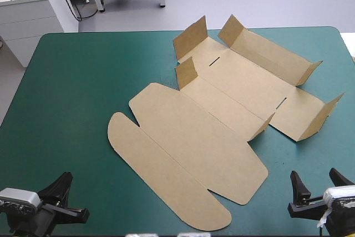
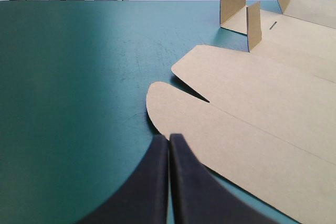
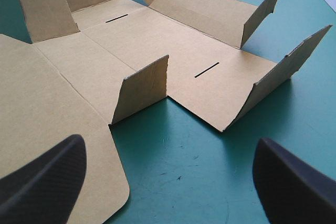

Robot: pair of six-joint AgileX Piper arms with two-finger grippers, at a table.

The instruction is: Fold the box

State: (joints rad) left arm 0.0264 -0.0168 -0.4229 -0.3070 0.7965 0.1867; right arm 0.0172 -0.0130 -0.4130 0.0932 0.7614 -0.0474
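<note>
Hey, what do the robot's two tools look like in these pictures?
Both the left tool and the right tool have two broad black fingers, curved like fins and tapering toward the tips. Their surface looks matte, with no markings visible.

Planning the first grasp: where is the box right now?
High view: the box lies unfolded on the table, right of centre, its rounded flap just ahead of the shut left gripper, its raised flaps toward the far edge.

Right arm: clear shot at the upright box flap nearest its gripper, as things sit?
Probably yes. The right gripper has its jaws open, the flap stands ahead of it on the box, and only bare teal-green cover lies between.
</note>
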